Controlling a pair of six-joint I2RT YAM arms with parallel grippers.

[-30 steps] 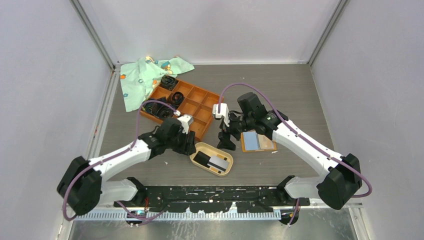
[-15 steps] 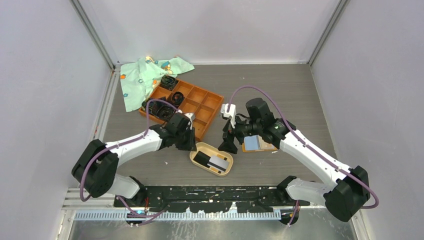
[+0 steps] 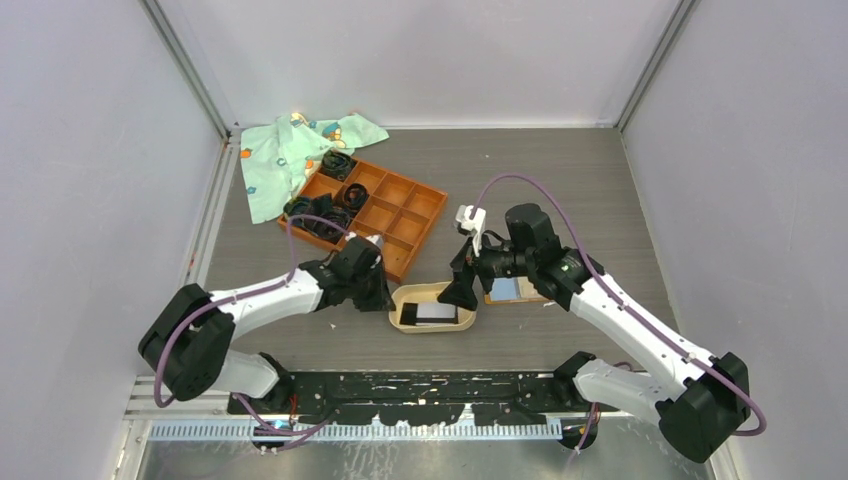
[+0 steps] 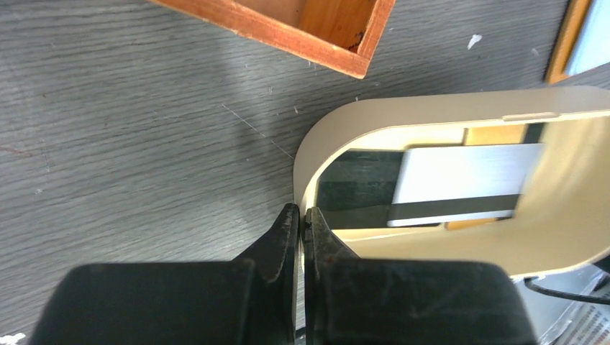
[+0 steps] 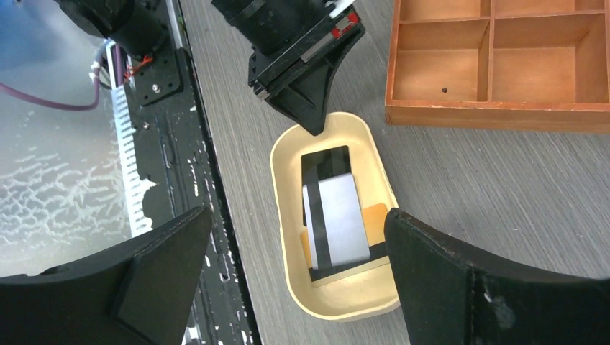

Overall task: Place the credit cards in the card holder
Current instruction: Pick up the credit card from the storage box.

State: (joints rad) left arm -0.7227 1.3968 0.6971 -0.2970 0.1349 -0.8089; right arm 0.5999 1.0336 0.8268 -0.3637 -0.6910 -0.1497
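Observation:
The beige card holder (image 3: 432,328) lies crosswise near the table's front. Its left end is pinched between the fingers of my left gripper (image 3: 385,298), which is shut on the rim (image 4: 303,213). Inside lie the credit cards (image 3: 432,312): a black one, a silver one with a dark stripe (image 5: 337,208) and an orange one underneath. In the left wrist view the cards (image 4: 460,183) sit just beyond the pinched rim of the holder (image 4: 446,111). My right gripper (image 3: 462,290) hangs open over the holder's right end (image 5: 345,305), its jaws (image 5: 298,212) wide with nothing held.
An orange wallet with a blue-grey inside (image 3: 510,290) lies right of the holder, partly under the right arm. The orange grid tray (image 3: 385,205) with black coiled bands (image 3: 320,205) stands behind, a patterned cloth (image 3: 290,150) at the back left.
My left gripper has shut on the holder's rim, and the holder has swung from slanted to crosswise. The right gripper has come closer to the holder's right end, still open.

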